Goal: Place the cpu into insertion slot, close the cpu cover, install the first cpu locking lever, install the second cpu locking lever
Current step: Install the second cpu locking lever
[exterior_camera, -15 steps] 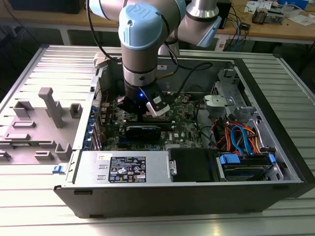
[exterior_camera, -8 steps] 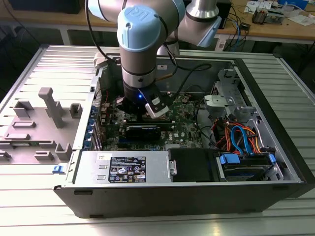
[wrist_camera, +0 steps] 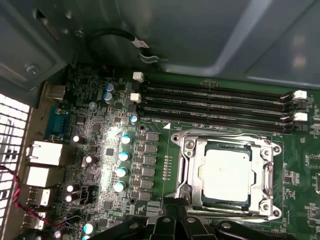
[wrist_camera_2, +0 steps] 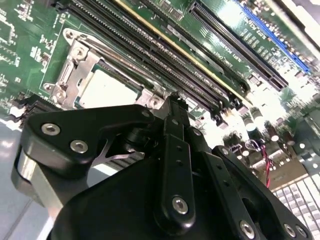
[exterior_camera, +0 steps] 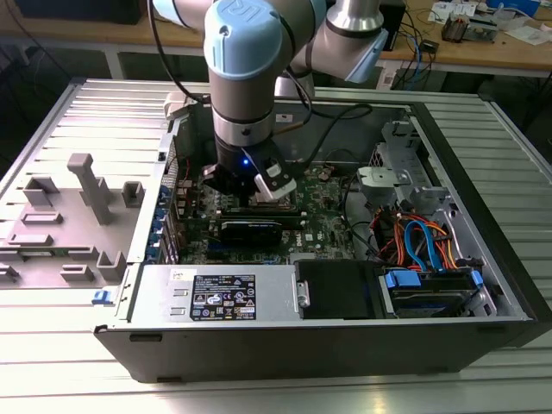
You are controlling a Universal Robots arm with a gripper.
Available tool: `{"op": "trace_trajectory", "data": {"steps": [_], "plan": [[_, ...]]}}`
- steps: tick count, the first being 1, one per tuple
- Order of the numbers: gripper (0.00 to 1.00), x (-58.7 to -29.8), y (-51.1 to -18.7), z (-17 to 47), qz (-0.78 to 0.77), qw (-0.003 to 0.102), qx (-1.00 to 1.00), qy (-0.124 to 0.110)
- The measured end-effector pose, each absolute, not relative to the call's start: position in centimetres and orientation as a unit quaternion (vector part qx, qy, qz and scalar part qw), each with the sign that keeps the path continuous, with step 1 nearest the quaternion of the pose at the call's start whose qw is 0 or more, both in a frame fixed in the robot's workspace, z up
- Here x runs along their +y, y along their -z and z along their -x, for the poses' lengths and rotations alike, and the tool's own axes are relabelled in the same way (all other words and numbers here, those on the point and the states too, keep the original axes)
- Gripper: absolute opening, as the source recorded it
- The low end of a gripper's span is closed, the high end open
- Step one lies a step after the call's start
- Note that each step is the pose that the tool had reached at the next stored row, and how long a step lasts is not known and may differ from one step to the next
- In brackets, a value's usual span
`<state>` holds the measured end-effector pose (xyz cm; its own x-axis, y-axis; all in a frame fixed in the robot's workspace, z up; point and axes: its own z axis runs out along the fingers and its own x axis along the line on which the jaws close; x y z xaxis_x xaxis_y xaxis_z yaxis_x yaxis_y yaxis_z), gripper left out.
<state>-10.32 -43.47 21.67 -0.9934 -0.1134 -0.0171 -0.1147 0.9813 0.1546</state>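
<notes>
On the bench (exterior_camera: 52, 371): open computer case (exterior_camera: 483, 259) lying flat, green motherboard (exterior_camera: 332, 216) facing up inside; grey plastic fixture (exterior_camera: 86, 185) right beside the case, toward the exterior view's left.
Arm (exterior_camera: 246, 52): reaching down from the far side into the case, wrist pointing down over the middle of the motherboard.
Hand (exterior_camera: 259, 185): low over the board, just beside the socket area; black linkages at the edge of the first wrist view (wrist_camera: 172, 220) and large in the second wrist view (wrist_camera_2: 175, 102); nearest to one edge of the socket frame, contact not clear.
Hand opening: fully shut; nothing visibly carried.
Cpu (wrist_camera: 225, 172): seated flat and square in the insertion slot (wrist_camera: 226, 146), dull silver top facing up; seen also past the hand in the second wrist view (wrist_camera_2: 107, 90).
Cpu cover (wrist_camera: 187, 165): down flat around the chip, metal top showing through its window; frame seen again in the second wrist view (wrist_camera_2: 75, 65).
Locking levers: thin wire bars along the frame edges, latched or not cannot tell.
Memory slots (wrist_camera: 215, 105): long black rows running parallel to one side of the socket, just beside it, with white clips at the ends.
Near side of the case: silver power supply box (exterior_camera: 216, 297) with a label, and blue and orange cables (exterior_camera: 423, 241) toward the exterior view's right.
</notes>
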Motion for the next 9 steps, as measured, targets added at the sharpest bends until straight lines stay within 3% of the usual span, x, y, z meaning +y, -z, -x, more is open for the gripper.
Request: {"op": "trace_trajectory", "data": {"steps": [9], "plan": [[0.11,-43.47,-22.25,10.32,0.057,0.004,0.995,-0.078]]}}
